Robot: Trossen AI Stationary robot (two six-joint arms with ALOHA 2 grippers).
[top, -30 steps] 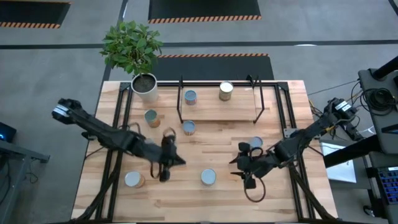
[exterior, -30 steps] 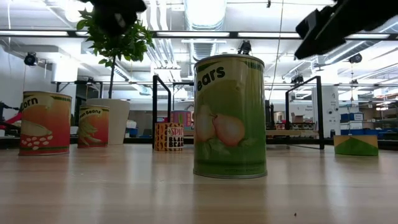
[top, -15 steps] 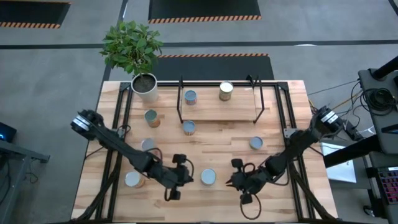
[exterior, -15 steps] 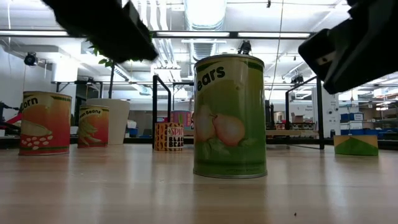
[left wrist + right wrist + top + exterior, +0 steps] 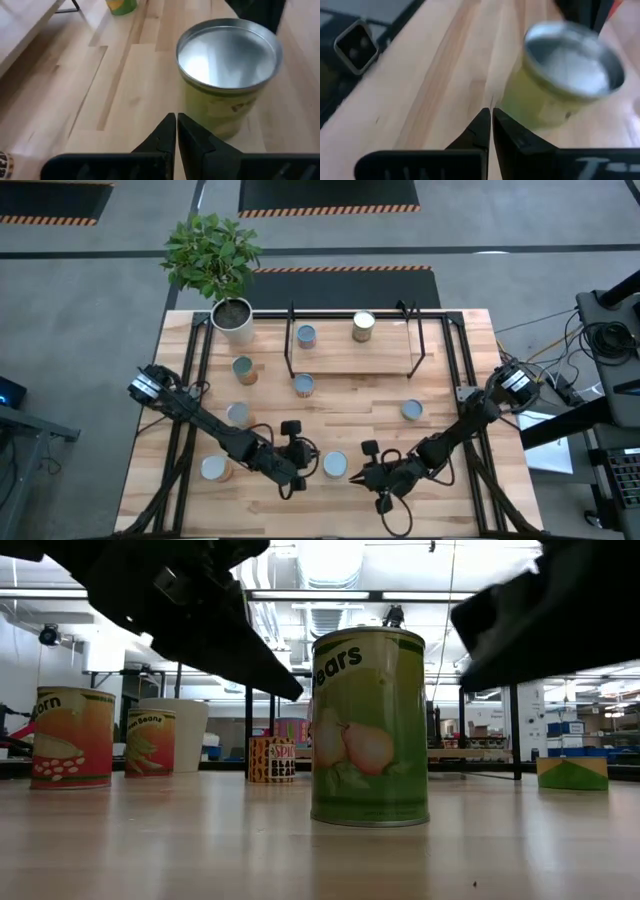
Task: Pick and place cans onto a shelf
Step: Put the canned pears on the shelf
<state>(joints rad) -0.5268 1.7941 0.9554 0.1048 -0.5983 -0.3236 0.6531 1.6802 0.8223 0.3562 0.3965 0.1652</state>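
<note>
A green-sided can [image 5: 335,465] with a silvery top stands upright on the table near its front edge, and fills the middle of the low view [image 5: 370,725]. My left gripper [image 5: 312,464] is shut just to the can's left, its tips [image 5: 176,119] a little short of the can's side [image 5: 225,107]. My right gripper [image 5: 357,472] is shut just to the can's right, tips [image 5: 491,112] beside the can [image 5: 565,80]. The shelf [image 5: 350,362] stands at the far middle with two cans [image 5: 306,335] [image 5: 363,326] on its board.
Other cans stand on the table [image 5: 244,369] [image 5: 303,385] [image 5: 411,411] [image 5: 237,413] [image 5: 214,469]. A white pot with a green plant [image 5: 233,320] is at the far left corner. Both arms slant low over the near half of the table.
Both arms have come down and toward the table's near edge, closing in on the green can from its left and right. My right gripper has shut on the way. The can has stayed where it was.
</note>
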